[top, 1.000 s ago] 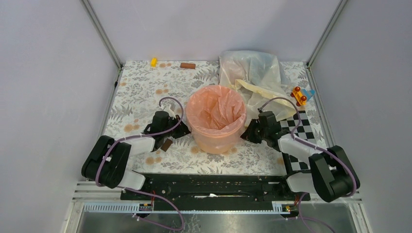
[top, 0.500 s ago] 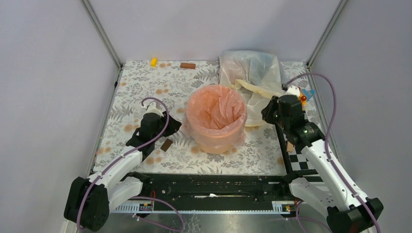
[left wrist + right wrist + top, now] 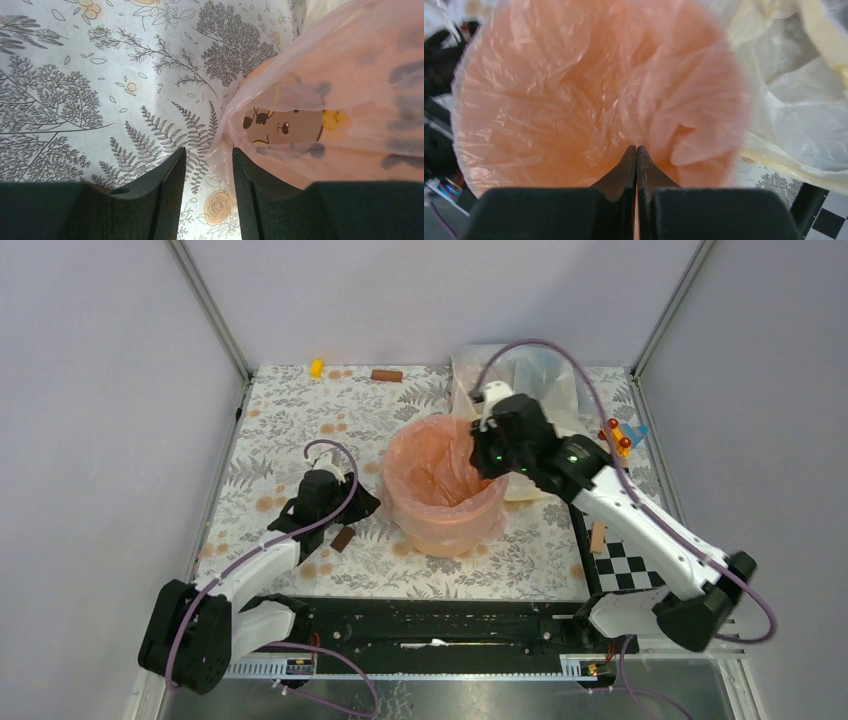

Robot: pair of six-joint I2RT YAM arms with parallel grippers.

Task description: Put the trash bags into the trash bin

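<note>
**Step in hand:** seating the bag [image 3: 440, 465] in the bin [image 3: 447, 532]. The bag sits inside the bin at the middle of the table [image 3: 300, 420]. Its mouth is folded out over the rim and its hem hangs down the outer wall. The film in the middle is bunched up, not pressed to the floor of the bin. On this showing the task is not yet near its end, with the whitish bag still to go in.

**Right gripper** [image 3: 636, 150]: hangs over the bin mouth and points down into the crumpled film. The jaws are together, tip against tip. No film shows caught between them. Whether the tips touch the film below cannot be told.

**Left gripper** [image 3: 207, 167]: sits low beside the bin's left wall, just above the table. The jaws are partly apart, with a clear gap. A corner of the hem hangs at the mouth of that gap, close to one finger [image 3: 250, 195]. Contact cannot be confirmed, and nothing is clamped.

**Next move, as judged:**
1. Lower the right gripper straight down the middle, using the closed tips as a blunt pusher, to press the bunched film toward the bottom.
2. Keep the push gentle. Thin film drags, and a hard push may pull the hem off the rim.
3. The left gripper is placed to close on the hem corner and hold it down during the push.
</note>
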